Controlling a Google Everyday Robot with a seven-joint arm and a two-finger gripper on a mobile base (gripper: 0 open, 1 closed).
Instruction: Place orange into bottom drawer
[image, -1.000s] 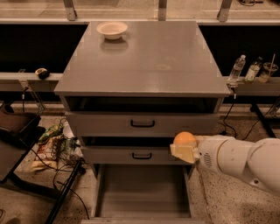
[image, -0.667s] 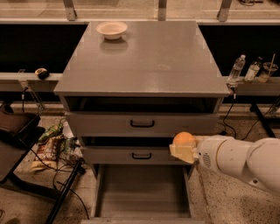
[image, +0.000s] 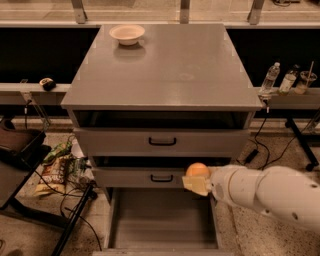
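Note:
The orange (image: 198, 170) is small and round, held in my gripper (image: 196, 181) at the end of my white arm, which reaches in from the right. The gripper is shut on it, in front of the middle drawer's right end. The bottom drawer (image: 162, 219) is pulled out below, a shallow grey tray with a bare floor. The orange hangs above the drawer's back right corner.
A cream bowl (image: 127, 34) sits on the cabinet top (image: 165, 70) at the back left. Two upper drawers with black handles (image: 162, 142) are closed. Snack bags (image: 57, 167) and cables lie on the floor at left. Bottles (image: 270, 77) stand on a ledge at right.
The gripper and orange have shifted slightly left; otherwise the scene is the same.

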